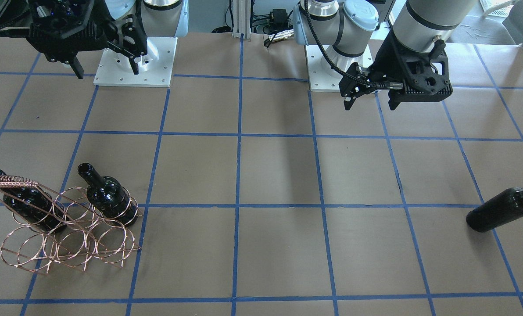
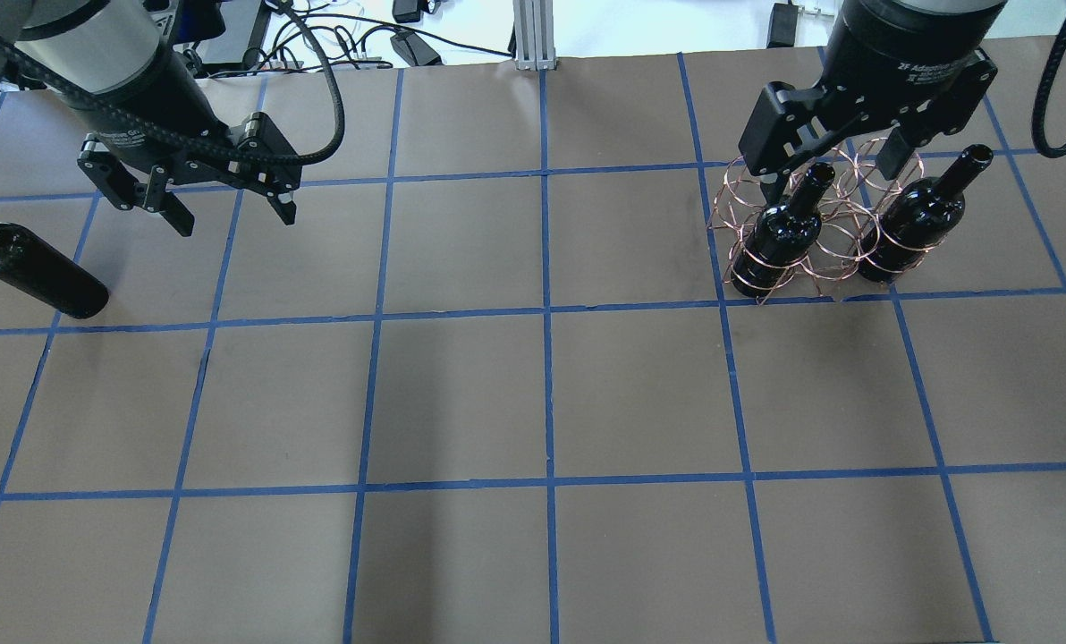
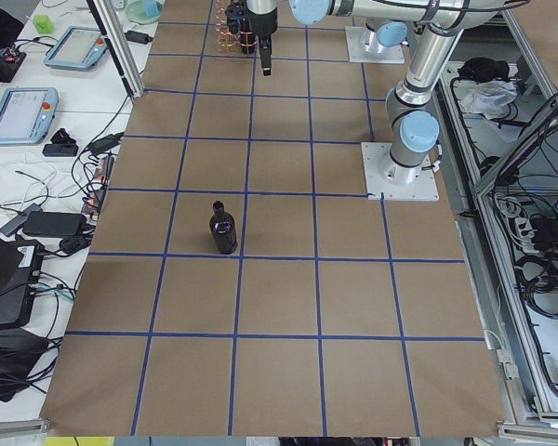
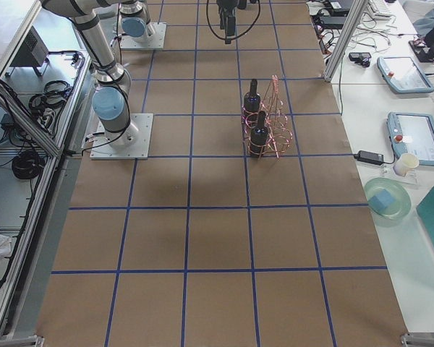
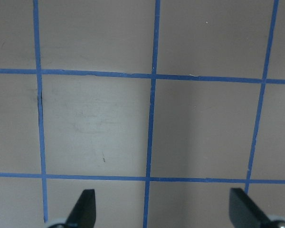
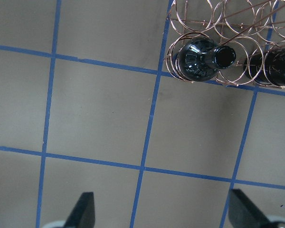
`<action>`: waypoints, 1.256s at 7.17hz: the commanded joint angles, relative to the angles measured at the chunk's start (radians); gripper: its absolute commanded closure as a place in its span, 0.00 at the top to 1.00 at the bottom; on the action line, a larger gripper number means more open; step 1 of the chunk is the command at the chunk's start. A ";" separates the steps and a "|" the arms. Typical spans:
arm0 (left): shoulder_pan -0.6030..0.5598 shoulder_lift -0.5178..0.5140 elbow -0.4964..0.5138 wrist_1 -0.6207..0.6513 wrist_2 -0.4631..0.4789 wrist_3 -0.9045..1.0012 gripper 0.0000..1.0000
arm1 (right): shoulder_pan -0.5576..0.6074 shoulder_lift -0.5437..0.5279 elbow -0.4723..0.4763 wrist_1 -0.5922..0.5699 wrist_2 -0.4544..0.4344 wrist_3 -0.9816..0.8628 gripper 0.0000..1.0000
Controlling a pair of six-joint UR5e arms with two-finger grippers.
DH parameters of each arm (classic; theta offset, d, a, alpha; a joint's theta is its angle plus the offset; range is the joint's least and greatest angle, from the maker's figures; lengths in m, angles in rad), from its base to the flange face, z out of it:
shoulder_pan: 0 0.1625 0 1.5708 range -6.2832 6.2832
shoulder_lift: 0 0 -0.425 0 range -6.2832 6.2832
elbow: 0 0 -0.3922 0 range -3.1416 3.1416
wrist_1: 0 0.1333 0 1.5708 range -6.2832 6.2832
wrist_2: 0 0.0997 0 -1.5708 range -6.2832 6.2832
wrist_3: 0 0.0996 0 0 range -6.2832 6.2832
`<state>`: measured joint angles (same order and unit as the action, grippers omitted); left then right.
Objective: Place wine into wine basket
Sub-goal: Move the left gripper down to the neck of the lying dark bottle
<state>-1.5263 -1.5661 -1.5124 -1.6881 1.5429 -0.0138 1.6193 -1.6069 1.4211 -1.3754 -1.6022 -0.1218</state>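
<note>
Left gripper [image 2: 234,217] spread wide, empty, raised over the table [image 2: 461,394]; right gripper [image 1: 106,71] likewise spread, empty, raised. Farther out, the wine [image 2: 37,273] upright at the table's left end, well apart from the wine basket [image 2: 739,210] with two bottles [image 2: 779,241] upright in its rings.

Basket [image 1: 90,245]: we log it on the table [image 1: 279,175], robot's right side.
Inner bottle [image 1: 108,195]: upright in the basket's end ring nearer centre, robot-side row.
Outer bottle [image 1: 29,202]: opposite end ring, same row.
Lone bottle [image 2: 37,273]: we see it upright, far left, well apart.
</note>
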 commanded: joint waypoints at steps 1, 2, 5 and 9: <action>0.000 0.000 0.000 -0.002 0.000 0.000 1.00 | -0.003 -0.001 0.005 -0.026 0.005 -0.013 1.00; 0.000 0.000 0.000 -0.002 0.000 0.000 1.00 | 0.004 -0.001 0.013 -0.025 0.016 -0.025 1.00; 0.000 -0.002 0.000 -0.001 0.002 0.000 1.00 | 0.002 -0.001 0.039 -0.050 0.016 -0.029 1.00; 0.015 -0.003 -0.009 0.015 0.000 0.003 1.00 | 0.007 -0.001 0.045 -0.082 0.040 -0.016 1.00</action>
<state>-1.5194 -1.5695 -1.5208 -1.6791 1.5437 -0.0131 1.6253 -1.6080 1.4658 -1.4545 -1.5801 -0.1402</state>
